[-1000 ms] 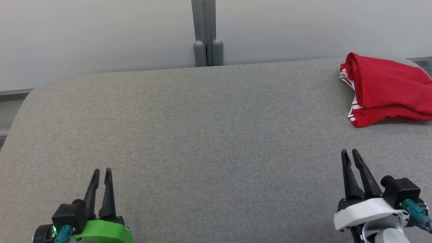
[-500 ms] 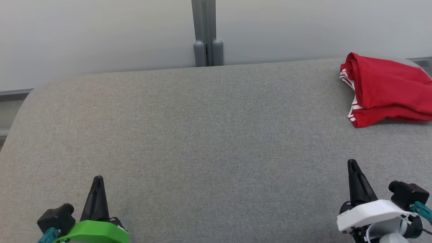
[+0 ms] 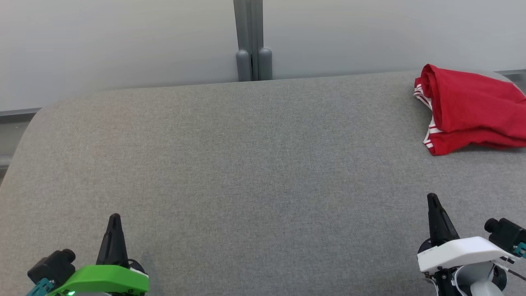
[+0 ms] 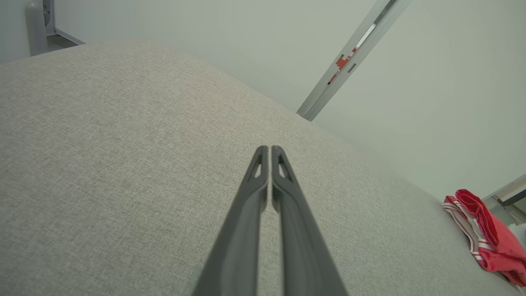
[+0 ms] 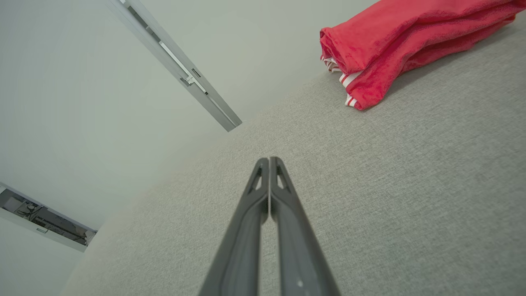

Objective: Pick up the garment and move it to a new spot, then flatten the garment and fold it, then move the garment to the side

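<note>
Garment (image 3: 472, 107) lies in a loose red bundle, white-striped trim showing, at the far right corner of the grey desk (image 3: 246, 164). Its right side runs out of the head view, so how near it is to the desk's right edge I can't tell. That's the worry: a nudge outward could tip it over that edge. Right end effector (image 3: 432, 201) sits near the front right corner, fingers pressed together, holding nothing. Go in like that and it would shove the layers rather than pinch them, so the jaws need to part first. And a shallow pinch may take only the top layer, leaving the rest dragging. Left end effector (image 3: 114, 220), at the front left corner, likewise closed and empty, is well apart from the cloth; a long reach across looks awkward.
</note>
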You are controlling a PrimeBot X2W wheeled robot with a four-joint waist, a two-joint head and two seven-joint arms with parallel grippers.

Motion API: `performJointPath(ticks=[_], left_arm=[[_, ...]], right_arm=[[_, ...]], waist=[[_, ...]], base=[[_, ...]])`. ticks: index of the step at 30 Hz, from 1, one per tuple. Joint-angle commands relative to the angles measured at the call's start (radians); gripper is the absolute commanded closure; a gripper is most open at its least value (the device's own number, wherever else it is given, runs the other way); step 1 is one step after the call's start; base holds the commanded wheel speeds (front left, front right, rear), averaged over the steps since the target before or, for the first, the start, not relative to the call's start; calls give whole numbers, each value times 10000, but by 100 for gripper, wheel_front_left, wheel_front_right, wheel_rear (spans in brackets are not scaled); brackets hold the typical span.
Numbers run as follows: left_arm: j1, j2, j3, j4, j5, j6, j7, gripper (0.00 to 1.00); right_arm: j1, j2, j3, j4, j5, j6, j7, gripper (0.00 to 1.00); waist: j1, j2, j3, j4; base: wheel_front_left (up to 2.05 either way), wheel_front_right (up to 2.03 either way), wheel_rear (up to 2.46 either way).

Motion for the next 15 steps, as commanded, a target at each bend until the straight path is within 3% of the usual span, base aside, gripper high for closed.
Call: performJointPath(ticks=[1,15], left_arm=[[-326,54,57,-157,-402,-40,96,100],[-485,67,166,-170,-2353,-76,602,100]], right_arm=[[-306,-10,-61,-92,398,-4,96,100],[-470,31,-211,-1,2258,-5,598,100]], waist=[[0,0,0,1],[0,0,-4,7]], base=[[0,0,0],[0,0,0]])
